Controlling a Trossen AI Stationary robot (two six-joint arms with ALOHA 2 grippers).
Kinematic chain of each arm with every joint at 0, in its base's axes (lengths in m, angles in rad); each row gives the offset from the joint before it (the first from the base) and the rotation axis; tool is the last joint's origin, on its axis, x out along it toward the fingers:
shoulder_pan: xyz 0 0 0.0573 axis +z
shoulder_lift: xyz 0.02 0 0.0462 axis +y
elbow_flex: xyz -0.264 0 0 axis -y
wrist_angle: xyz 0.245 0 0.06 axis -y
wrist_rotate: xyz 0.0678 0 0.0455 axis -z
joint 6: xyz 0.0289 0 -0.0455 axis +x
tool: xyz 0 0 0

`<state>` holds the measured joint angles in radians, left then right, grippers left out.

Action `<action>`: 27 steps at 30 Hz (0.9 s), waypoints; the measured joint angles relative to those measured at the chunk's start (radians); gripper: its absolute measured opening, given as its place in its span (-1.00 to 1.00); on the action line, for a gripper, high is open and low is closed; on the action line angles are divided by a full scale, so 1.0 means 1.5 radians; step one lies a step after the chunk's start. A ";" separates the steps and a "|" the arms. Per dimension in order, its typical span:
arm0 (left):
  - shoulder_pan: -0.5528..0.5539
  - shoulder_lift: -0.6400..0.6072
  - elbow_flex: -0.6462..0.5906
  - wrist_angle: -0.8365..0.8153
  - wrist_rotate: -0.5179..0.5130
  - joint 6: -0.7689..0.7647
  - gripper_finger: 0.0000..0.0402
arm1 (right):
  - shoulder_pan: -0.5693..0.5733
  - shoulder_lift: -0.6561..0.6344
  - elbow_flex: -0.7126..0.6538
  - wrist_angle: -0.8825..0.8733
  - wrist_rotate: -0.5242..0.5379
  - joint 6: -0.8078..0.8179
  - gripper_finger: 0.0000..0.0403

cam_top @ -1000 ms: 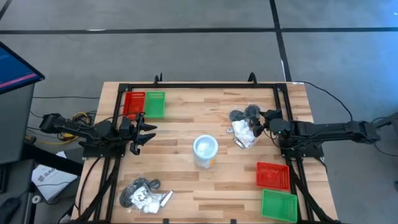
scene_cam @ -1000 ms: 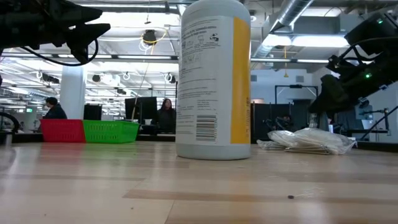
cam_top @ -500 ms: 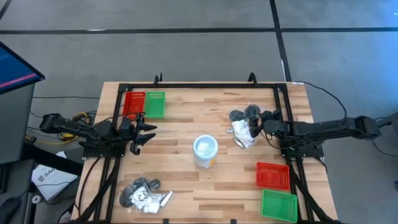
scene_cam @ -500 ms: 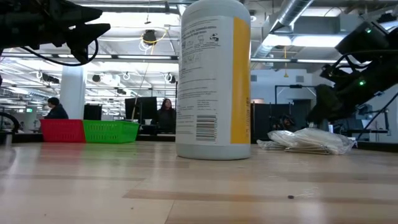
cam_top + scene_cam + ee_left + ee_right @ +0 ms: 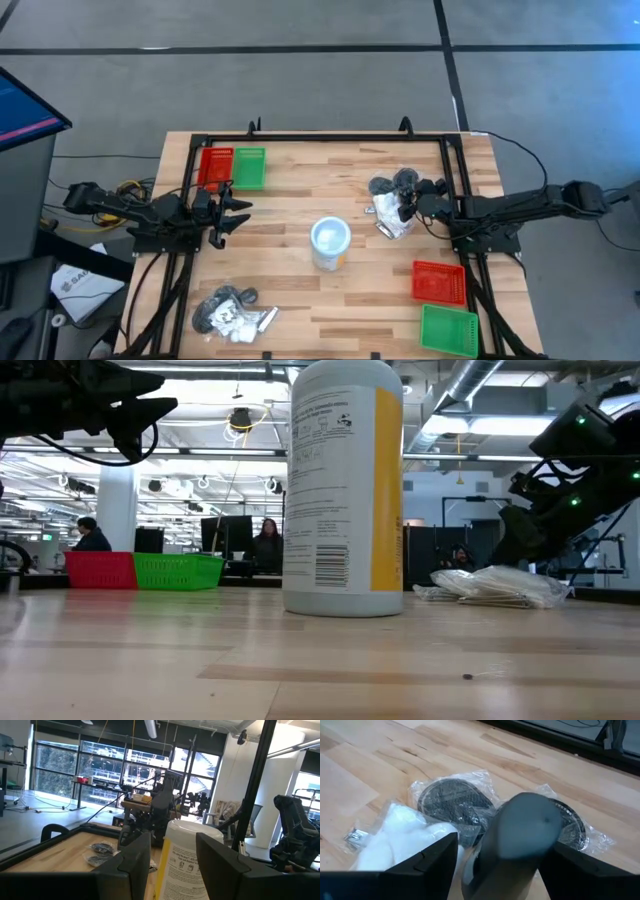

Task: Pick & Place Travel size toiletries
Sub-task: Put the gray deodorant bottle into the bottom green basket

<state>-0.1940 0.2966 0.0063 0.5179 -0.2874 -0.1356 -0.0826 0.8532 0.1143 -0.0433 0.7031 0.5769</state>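
One heap of travel size toiletries (image 5: pixel 388 200) lies at the table's far right: dark grey round pieces (image 5: pixel 451 797) in clear wrap and white crinkly sachets (image 5: pixel 402 837). My right gripper (image 5: pixel 407 207) is open and hangs just over this heap, fingers spread above it. Close between the fingers (image 5: pixel 422 865) a grey rounded shape (image 5: pixel 520 832) shows; what it is I cannot tell. A second heap (image 5: pixel 232 310) lies at the near left. My left gripper (image 5: pixel 238 213) waits open at the left edge, raised above the table.
The white cup (image 5: pixel 330 243) stands upright mid-table, between the two arms. A red tray (image 5: pixel 216 166) and a green tray (image 5: pixel 250 168) sit at the far left. Another red tray (image 5: pixel 438 281) and green tray (image 5: pixel 447 330) sit at the near right, beside the right arm's base.
My right arm has stretched out and lowered, bringing its gripper a little toward the table's left, closer onto the far-right heap. The heap, the cup and the trays lie as before.
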 joint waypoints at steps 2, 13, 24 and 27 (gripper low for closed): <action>0.000 0.000 0.000 0.000 0.000 0.000 -0.25 | 0.000 0.004 0.000 0.001 0.000 0.000 0.14; 0.000 0.000 0.000 0.000 0.000 0.000 -0.25 | 0.000 0.003 0.000 0.017 0.000 0.000 -0.26; 0.000 0.000 0.000 0.000 0.000 0.000 -0.25 | 0.000 0.001 0.001 0.017 0.000 -0.001 -0.27; 0.000 0.000 0.000 0.000 0.000 0.000 -0.25 | 0.000 0.002 0.013 0.010 0.000 -0.010 -0.29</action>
<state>-0.1940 0.2962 0.0063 0.5178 -0.2874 -0.1356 -0.0822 0.8562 0.1343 -0.0288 0.7029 0.5626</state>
